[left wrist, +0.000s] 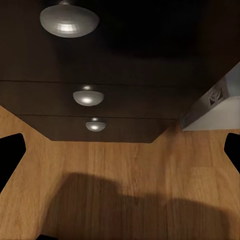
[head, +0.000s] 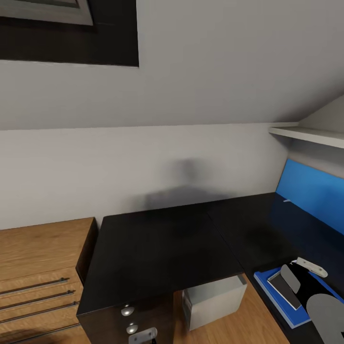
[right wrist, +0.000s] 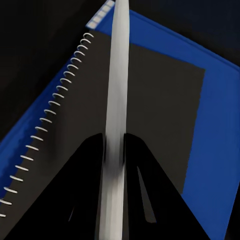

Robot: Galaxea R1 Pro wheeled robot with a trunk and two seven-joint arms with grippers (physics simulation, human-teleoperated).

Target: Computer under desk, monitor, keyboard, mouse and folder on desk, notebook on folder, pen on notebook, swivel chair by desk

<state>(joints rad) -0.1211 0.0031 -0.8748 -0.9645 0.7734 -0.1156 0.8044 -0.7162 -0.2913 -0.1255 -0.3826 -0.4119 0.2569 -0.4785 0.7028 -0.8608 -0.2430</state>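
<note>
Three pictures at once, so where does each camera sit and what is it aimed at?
Head view: high on the robot, looking down at the desk; the right pincer shows holding the pen.
Left wrist view: by the left pincer, facing the drawer knobs; dark fingertips show.
Right wrist view: along the right pincer, over notebook and folder.
Shared: folder, pen.

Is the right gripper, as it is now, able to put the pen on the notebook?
Probably yes: the right gripper holds the pen above the notebook, nothing between them.
</note>
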